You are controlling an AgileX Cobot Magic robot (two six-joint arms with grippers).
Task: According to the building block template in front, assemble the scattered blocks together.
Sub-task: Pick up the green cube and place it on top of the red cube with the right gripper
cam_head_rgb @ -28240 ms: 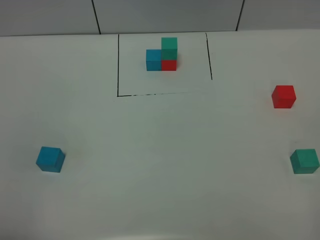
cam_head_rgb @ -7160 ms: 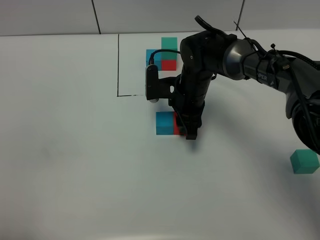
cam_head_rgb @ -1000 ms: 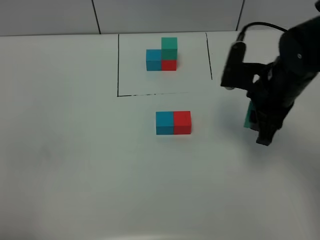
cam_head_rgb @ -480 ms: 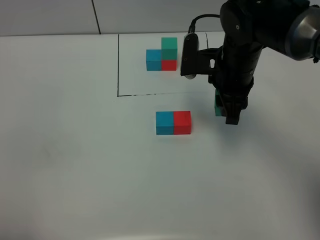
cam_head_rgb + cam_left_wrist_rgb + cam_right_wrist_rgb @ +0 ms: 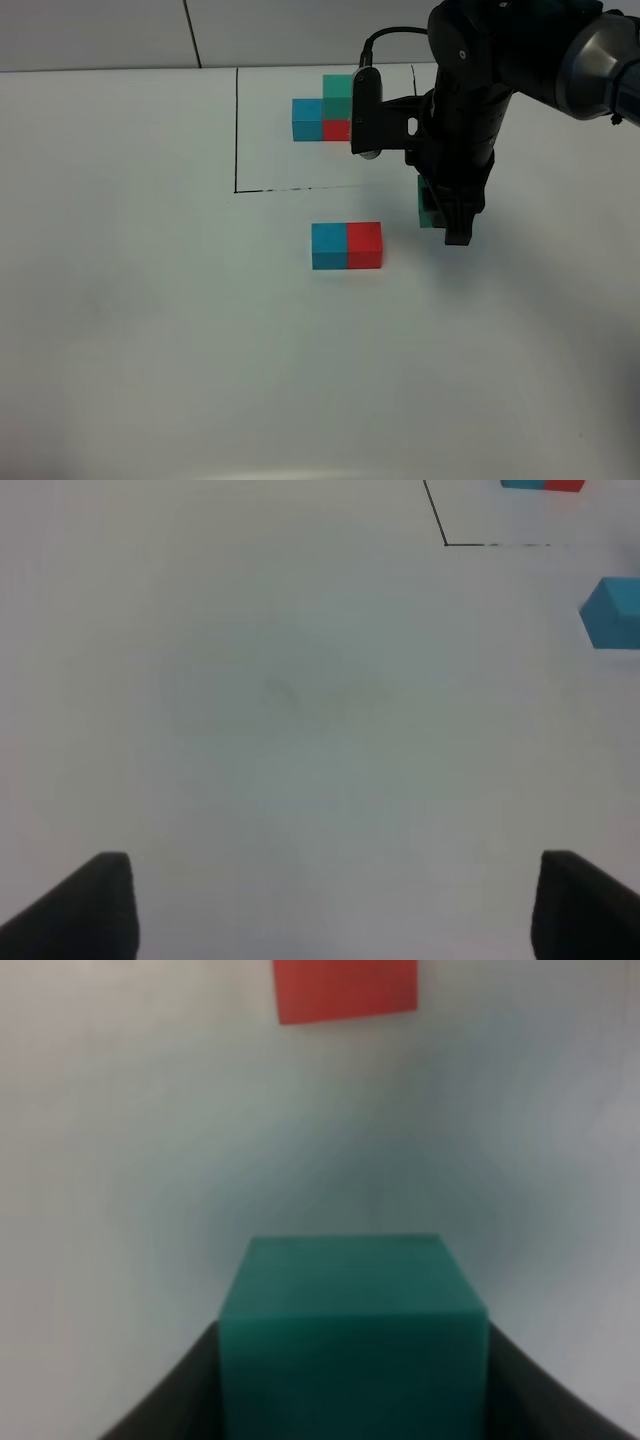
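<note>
The template (image 5: 325, 110), a blue and a red cube with a green cube on the red, sits inside black drawn lines at the back. A loose blue cube (image 5: 329, 246) and a loose red cube (image 5: 365, 245) lie side by side, touching, at the table's middle. My right gripper (image 5: 445, 215) is shut on the green cube (image 5: 427, 208) and holds it above the table, just right of the red cube. The right wrist view shows the green cube (image 5: 350, 1340) between the fingers and the red cube (image 5: 345, 988) apart from it. My left gripper (image 5: 330, 905) is open and empty over bare table.
The black frame line (image 5: 236, 130) runs behind the blue and red pair. The left wrist view shows the blue cube (image 5: 612, 612) at its edge and a frame corner (image 5: 446, 542). White table surface (image 5: 150, 330) lies left and in front.
My right gripper has carried the green cube leftward from the right side of the table to just right of the red cube. The blue and red pair has been brought together at the table's middle.
</note>
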